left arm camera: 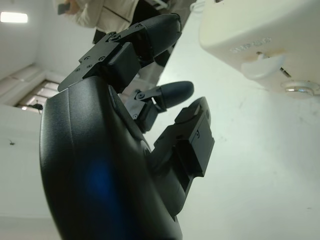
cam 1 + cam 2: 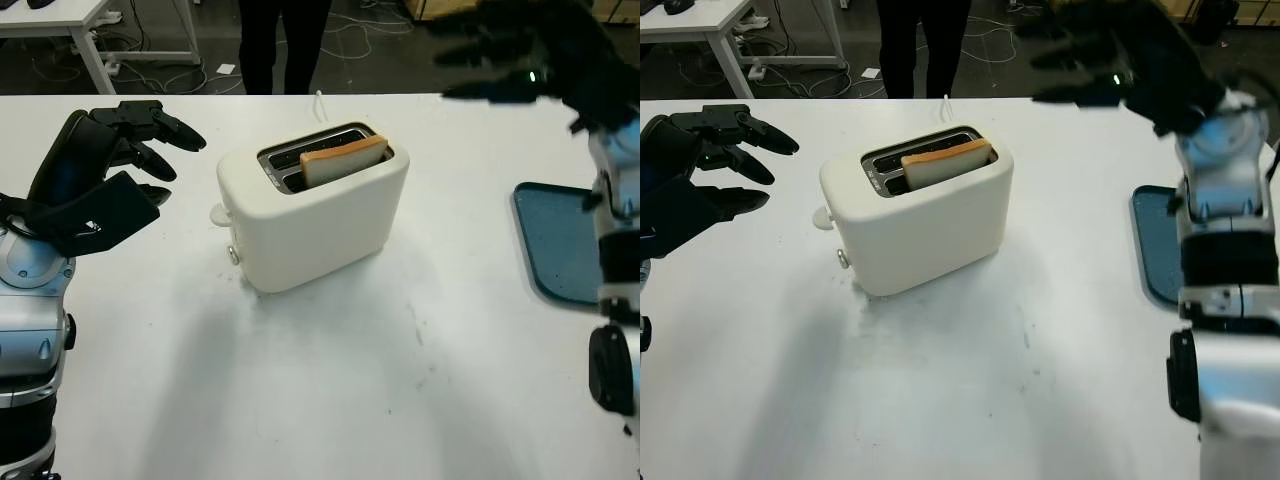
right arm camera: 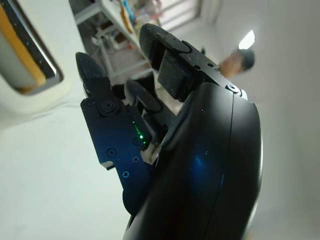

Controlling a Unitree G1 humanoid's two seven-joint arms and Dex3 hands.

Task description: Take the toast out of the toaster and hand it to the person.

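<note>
The toaster stands near the middle of the white desk, turned at an angle so that its lever faces 9 o'clock, toward the left hand. The toast sits in the slot nearer the robot, its top edge standing proud of the slot, which leaves a rim to pinch without reaching into the slot.

The left hand hovers above the desk at 9 o'clock of the toaster, well apart from it, holding nothing, fingers extended toward the appliance; from there it could probably brace the body if the slice sticks. The right hand is raised high at about 2 o'clock of the toaster, also empty with its fingers uncurled, and looks to be the one meant to come down on the toast.

A person stands beyond the far edge at 12 o'clock, placed to receive the slice across the desk. A blue tray lies at 3 o'clock, beside the right arm.
</note>
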